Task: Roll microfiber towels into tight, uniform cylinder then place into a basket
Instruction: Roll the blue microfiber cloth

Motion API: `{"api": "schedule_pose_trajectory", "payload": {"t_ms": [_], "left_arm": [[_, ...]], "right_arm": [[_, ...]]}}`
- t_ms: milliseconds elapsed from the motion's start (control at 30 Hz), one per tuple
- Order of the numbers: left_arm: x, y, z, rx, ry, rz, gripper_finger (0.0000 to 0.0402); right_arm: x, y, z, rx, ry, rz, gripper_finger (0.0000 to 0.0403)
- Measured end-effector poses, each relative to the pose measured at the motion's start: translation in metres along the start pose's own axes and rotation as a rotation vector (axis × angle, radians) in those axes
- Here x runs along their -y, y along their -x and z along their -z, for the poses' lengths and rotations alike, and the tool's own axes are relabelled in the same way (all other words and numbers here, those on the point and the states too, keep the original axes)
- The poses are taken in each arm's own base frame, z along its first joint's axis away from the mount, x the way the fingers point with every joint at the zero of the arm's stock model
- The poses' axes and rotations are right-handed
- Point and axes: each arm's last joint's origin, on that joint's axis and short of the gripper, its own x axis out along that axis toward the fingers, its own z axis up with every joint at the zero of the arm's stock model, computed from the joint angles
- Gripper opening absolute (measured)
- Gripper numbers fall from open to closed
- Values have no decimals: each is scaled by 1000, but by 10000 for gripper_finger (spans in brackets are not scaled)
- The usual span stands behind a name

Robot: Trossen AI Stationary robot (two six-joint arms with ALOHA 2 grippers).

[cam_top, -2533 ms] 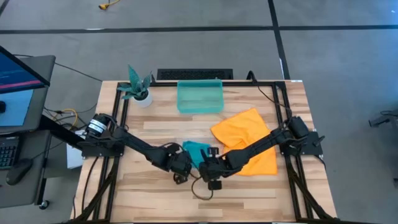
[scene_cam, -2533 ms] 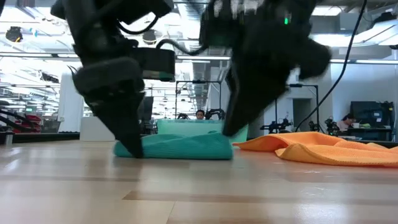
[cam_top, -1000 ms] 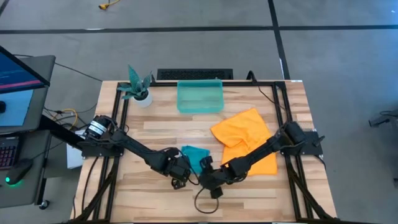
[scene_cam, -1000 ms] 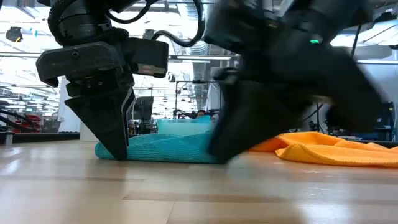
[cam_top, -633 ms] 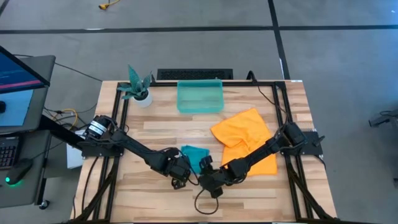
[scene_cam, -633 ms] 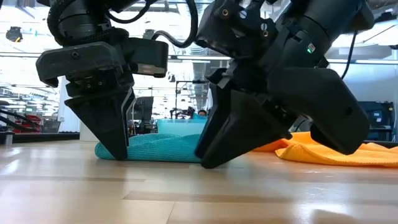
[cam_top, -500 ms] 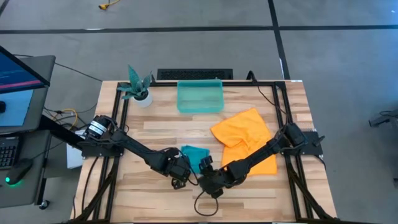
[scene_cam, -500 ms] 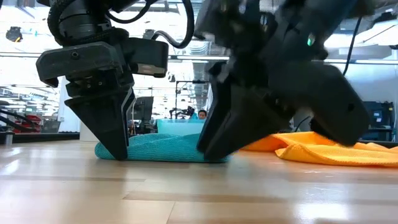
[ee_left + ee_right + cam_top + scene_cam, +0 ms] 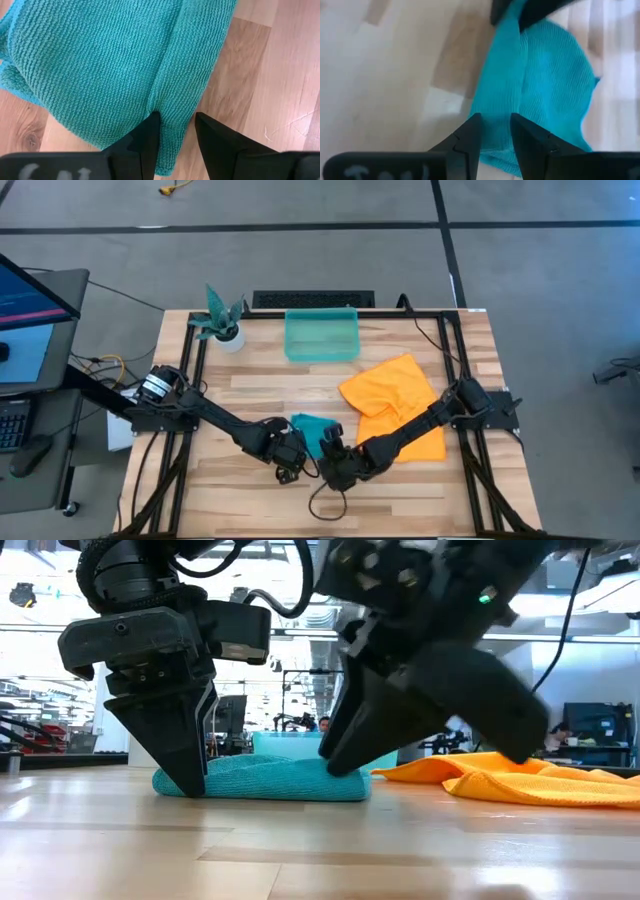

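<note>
The teal towel (image 9: pixel 313 427) lies bunched near the table's middle, its near edge folded into a thick ridge (image 9: pixel 262 780) that rests on the wood. My left gripper (image 9: pixel 297 450) is shut on the ridge's left end and my right gripper (image 9: pixel 331 450) is shut on its right end, both reaching down from the near side. To the right lies the orange towel (image 9: pixel 395 405), spread flat, partly under my right arm. The teal basket (image 9: pixel 321 335) stands at the far edge, with nothing showing inside it. My left gripper pinches the folded near edge (image 9: pixel 172 117) of the teal towel between its two fingers (image 9: pixel 148 131), at the ridge's left end. The fingers come steeply from above and lie across the ridge. Several layers sit in the pinch, and the towel rests on the table. My right gripper pinches the same folded edge (image 9: pixel 496 131) between its two fingers (image 9: pixel 470 134), at the ridge's right end. It slants down from the near right, across the ridge. The fingertips (image 9: pixel 338 766) sit on the ridge's top, and the towel lies on the table.
A white pot with a teal plant (image 9: pixel 222 320) stands at the far left corner. Black frame rails (image 9: pixel 195 345) run along the table's sides. A loose cable (image 9: pixel 322 505) loops on the wood near my right gripper. Bare wood lies along the near edge.
My right gripper has tipped and rolled at the wrist; its fingertips are at the top of the towel's ridge. The ridge's right end now shows beside the fingers. My left gripper has kept still.
</note>
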Motion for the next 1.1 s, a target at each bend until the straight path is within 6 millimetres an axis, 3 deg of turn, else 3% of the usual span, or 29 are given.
{"api": "schedule_pose_trajectory", "payload": {"t_ms": [233, 633, 900, 1100], "left_arm": [[0, 0, 0, 0, 0, 0, 122], [0, 0, 0, 1, 1, 0, 122], [1, 0, -1, 10, 3, 5, 122], [1, 0, -1, 11, 3, 5, 122]], "right_arm": [[19, -12, 4, -23, -137, -132, 142], [21, -17, 17, -60, -194, -137, 146], [22, -4, 18, -86, -186, -144, 136], [27, 27, 12, -45, -180, -153, 124]]}}
